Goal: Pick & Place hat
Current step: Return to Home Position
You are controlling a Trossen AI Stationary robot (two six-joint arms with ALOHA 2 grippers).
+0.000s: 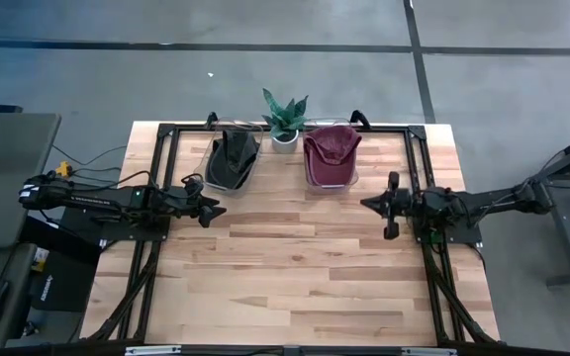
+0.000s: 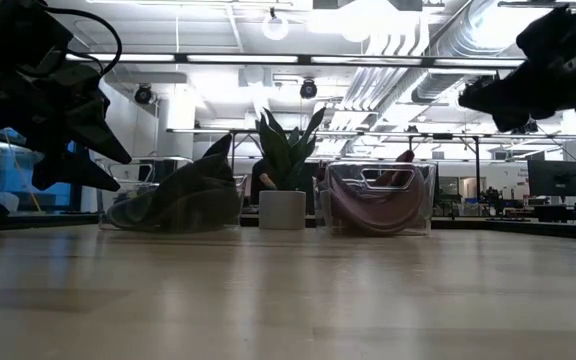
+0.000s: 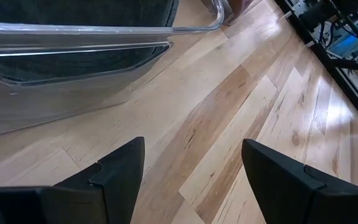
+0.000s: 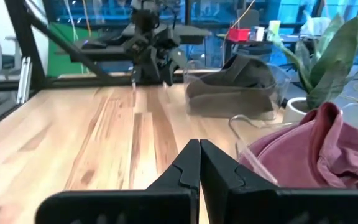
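Observation:
A dark hat (image 1: 232, 158) lies in a clear bin (image 1: 211, 181) at the table's far side. A maroon hat (image 1: 331, 150) fills a second clear bin (image 1: 327, 184) to its right. My left gripper (image 1: 214, 210) hovers open just in front of the dark hat's bin; in the left wrist view (image 3: 191, 155) the bin's wall (image 3: 73, 93) shows ahead with the dark hat (image 3: 73, 12) behind it. My right gripper (image 1: 368, 204) is shut and holds nothing, to the near right of the maroon hat (image 4: 309, 155). Both grippers hang above the table in the low view.
A potted plant (image 1: 285, 121) stands between the two bins at the far edge. A black frame (image 1: 419, 158) runs around the table's far part and down both sides. Bare wooden boards (image 1: 295, 277) stretch across the middle and near side.

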